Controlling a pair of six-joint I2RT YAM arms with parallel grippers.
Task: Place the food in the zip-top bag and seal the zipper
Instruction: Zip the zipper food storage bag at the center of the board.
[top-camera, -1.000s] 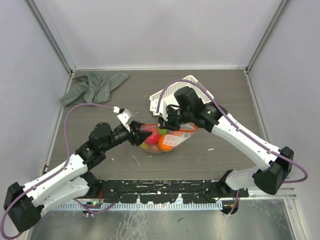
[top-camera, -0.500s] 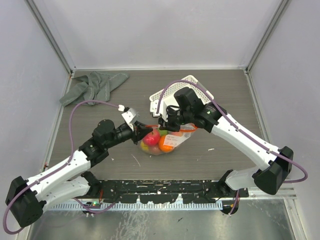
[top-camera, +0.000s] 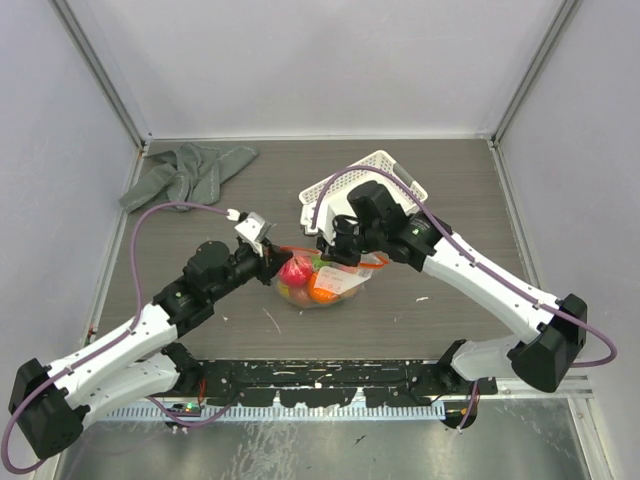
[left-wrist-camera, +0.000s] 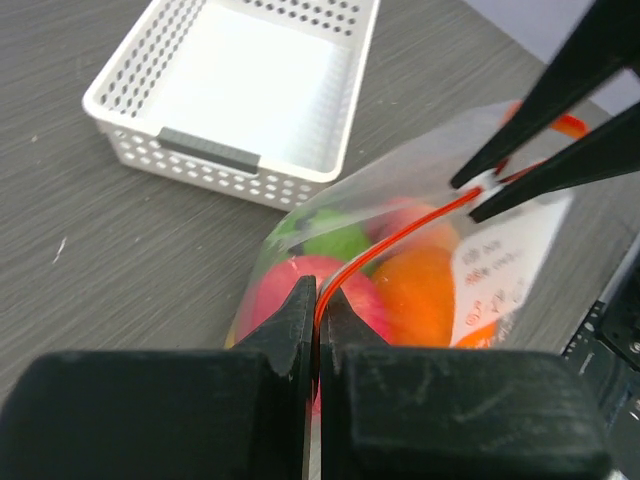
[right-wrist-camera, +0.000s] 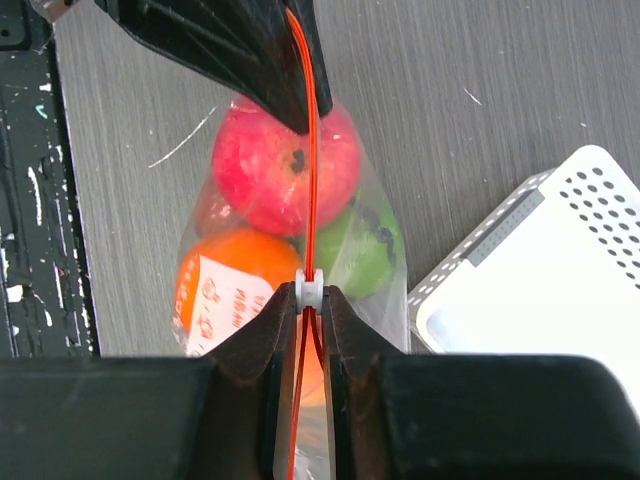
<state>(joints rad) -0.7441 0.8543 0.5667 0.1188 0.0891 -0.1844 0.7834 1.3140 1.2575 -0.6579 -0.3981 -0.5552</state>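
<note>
The zip-top bag (top-camera: 322, 284) hangs just over the table between both grippers, with the food inside it. In the right wrist view I see a red fruit (right-wrist-camera: 265, 165), an orange one (right-wrist-camera: 222, 285) and a green one (right-wrist-camera: 365, 245) through the clear plastic. The orange-red zipper (left-wrist-camera: 400, 228) runs taut from one gripper to the other. My left gripper (left-wrist-camera: 318, 300) is shut on the zipper's left end. My right gripper (right-wrist-camera: 311, 297) is shut on the zipper at its small white slider (right-wrist-camera: 311, 288). From above, the left gripper (top-camera: 277, 259) and the right gripper (top-camera: 338, 252) face each other across the bag's mouth.
A white lattice basket (top-camera: 372, 165) stands just behind the bag, under the right arm. A grey cloth (top-camera: 190, 170) lies crumpled at the back left. Grey walls close in the table on three sides.
My left gripper has shut on the zipper's left end and drawn back a little. The bag's mouth has pulled straight between the grippers. The right gripper has kept its hold.
</note>
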